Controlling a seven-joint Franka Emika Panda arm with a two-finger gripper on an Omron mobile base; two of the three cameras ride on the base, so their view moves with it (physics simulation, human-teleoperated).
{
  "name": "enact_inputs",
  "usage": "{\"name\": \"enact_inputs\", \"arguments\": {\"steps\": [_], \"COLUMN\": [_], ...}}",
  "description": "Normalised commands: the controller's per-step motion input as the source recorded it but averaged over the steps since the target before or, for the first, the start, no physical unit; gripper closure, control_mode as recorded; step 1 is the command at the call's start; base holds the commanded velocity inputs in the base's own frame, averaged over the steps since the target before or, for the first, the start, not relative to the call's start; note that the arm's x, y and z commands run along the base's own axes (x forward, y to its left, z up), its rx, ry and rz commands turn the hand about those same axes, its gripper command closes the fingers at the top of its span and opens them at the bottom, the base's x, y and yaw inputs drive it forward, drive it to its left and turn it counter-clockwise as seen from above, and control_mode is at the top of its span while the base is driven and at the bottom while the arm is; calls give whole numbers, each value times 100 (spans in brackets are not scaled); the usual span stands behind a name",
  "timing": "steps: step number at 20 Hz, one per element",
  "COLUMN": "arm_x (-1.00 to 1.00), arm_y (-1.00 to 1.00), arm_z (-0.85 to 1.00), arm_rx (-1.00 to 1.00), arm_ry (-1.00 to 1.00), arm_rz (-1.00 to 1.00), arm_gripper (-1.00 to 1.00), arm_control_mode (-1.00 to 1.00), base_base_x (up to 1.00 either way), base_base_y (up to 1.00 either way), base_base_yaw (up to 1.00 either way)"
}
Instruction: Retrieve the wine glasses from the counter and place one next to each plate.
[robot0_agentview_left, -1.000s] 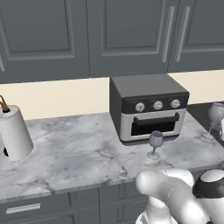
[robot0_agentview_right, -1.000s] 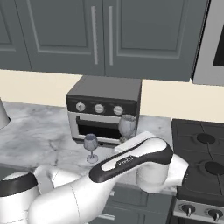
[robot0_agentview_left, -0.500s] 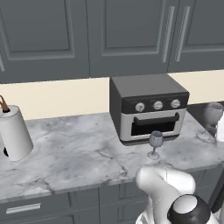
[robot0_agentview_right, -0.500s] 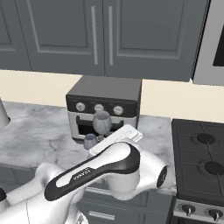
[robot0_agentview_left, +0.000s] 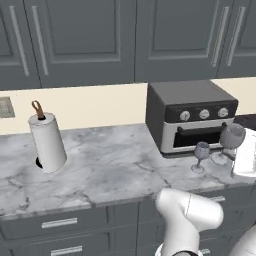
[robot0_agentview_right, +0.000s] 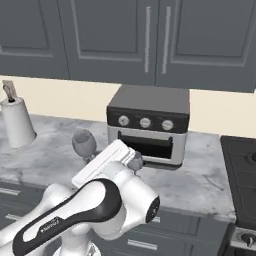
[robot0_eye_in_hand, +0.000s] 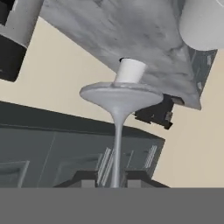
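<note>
Grey-tinted and clear, one wine glass (robot0_agentview_right: 84, 143) now rides in the air at about 9 o'clock of the toaster oven (robot0_agentview_right: 148, 122), carried further that way than it was a second ago, when it hung right in front of the oven door. That means the first glass is off the worktop (robot0_agentview_left: 100, 170) and in transit, with no plate in sight yet, so the placing is all to come. In the hand view the stem (robot0_eye_in_hand: 116, 148) runs straight down between the gripper (robot0_eye_in_hand: 111, 179) fingertips and the flat round foot (robot0_eye_in_hand: 121, 94) spreads beyond them; the jaws look closed on the stem, though the contact itself sits at the frame's edge. The glass seems roughly upright in the base views. The second wine glass (robot0_agentview_left: 201, 156) stands on the marble at 6 o'clock of the oven, smaller-looking, with rounded bowl, thin stem and round foot. A paper towel roll (robot0_agentview_left: 47, 142) stands well apart at 9 o'clock.
</note>
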Motion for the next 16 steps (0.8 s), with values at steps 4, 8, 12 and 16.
{"name": "enact_inputs", "arguments": {"steps": [4,8,12,16], "arm_x": [0,0,0,0], "arm_y": [0,0,0,0], "arm_z": [0,0,0,0], "arm_rx": [0,0,0,0], "arm_ry": [0,0,0,0], "arm_rz": [0,0,0,0], "arm_gripper": [100,100,100,100], "arm_control_mode": [100,100,100,100], "base_base_x": [-34,-42,-27,-3], "base_base_y": [100,100,39,1], "base_base_yaw": [18,47,93,100]}}
